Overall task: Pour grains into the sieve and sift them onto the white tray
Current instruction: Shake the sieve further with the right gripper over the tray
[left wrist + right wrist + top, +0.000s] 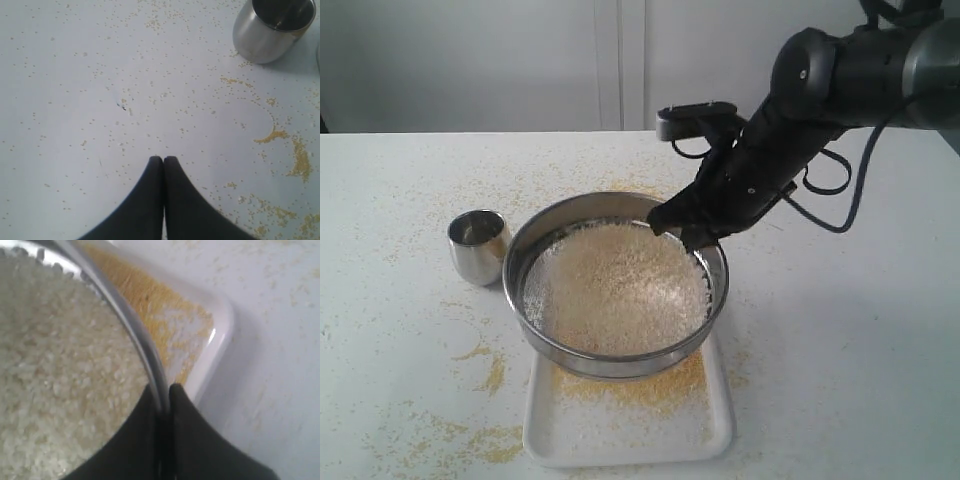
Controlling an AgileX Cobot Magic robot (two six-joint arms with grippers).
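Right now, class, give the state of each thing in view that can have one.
sieve: gripped at its rim, over the white tray, holding coarse grains.
white tray: flat on the table, dusted with fine yellow grains.
steel cup: upright, apparently empty.
right end effector: shut on the sieve.
left end effector: shut, holding nothing.

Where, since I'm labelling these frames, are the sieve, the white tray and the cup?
sieve (pixel 610 366), exterior view, front of the steel rim.
white tray (pixel 620 445), exterior view, bare front part.
cup (pixel 478 258), exterior view, outer side wall.
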